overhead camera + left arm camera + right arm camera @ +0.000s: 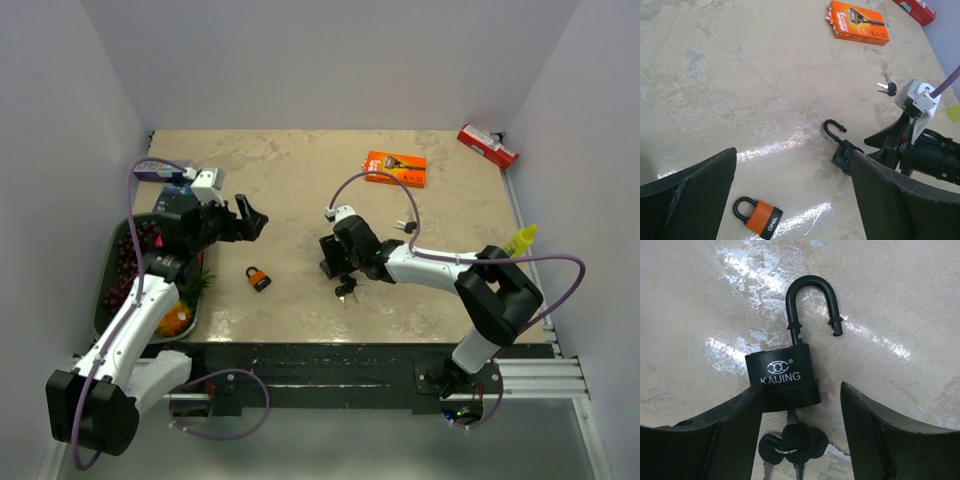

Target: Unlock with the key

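A black KAIJING padlock (785, 377) lies flat on the table with its shackle (810, 295) swung open. A key sits in its bottom keyhole, with a bunch of black-headed keys (792, 442) hanging from it. My right gripper (801, 390) is open and straddles the padlock's lower end; its left finger (735, 425) overlaps the body's corner. The top view shows this gripper (332, 258) low over the table with the keys (346, 290) beside it. My left gripper (245, 218) is open and empty, above and left of an orange padlock (259, 278), which is shut.
A second key pair (405, 226) lies behind the right arm. An orange box (396, 168) and a red pack (488, 146) lie at the back. A yellow object (520, 240) is at the right edge. A fruit tray (108, 285) and blue box (165, 172) are at the left.
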Robot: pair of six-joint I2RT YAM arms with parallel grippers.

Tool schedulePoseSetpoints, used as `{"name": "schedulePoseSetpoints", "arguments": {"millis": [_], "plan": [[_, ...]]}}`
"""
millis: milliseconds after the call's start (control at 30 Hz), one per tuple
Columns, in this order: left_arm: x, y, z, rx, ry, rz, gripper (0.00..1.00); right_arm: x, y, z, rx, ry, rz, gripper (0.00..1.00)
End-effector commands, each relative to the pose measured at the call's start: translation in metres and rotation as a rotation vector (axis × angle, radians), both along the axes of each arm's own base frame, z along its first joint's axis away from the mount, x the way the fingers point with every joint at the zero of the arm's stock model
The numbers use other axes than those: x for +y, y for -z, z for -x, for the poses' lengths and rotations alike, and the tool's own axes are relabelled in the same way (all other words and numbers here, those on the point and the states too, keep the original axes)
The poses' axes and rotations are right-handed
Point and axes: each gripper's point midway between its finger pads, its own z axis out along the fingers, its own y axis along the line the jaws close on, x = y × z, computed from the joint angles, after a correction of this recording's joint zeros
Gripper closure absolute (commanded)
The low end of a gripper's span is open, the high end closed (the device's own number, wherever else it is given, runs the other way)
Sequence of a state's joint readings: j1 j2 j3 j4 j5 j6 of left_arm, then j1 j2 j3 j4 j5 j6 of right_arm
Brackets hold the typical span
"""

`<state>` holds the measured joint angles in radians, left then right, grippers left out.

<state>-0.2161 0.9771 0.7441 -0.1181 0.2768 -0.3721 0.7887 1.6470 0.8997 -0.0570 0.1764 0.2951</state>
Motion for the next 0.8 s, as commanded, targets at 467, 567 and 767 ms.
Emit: {"name": "schedulePoseSetpoints", "arguments": {"millis": [467, 567, 767], "plan": [[0.011, -0.011, -0.007, -0.043, -0.048, -0.025, 0.01, 0.025, 0.006, 0.002, 0.034, -0.154, 0.05, 0.29], [0.01, -0.012, -0.007, -0.043, -0.047, -0.025, 0.01, 0.029, 0.012, 0.004, 0.057, -0.17, 0.048, 0.31], [0.01, -0.012, -0.007, -0.041, -0.045, -0.02, 0.01, 0.045, -0.001, -0.006, 0.052, -0.108, -0.034, 0.55]]}}
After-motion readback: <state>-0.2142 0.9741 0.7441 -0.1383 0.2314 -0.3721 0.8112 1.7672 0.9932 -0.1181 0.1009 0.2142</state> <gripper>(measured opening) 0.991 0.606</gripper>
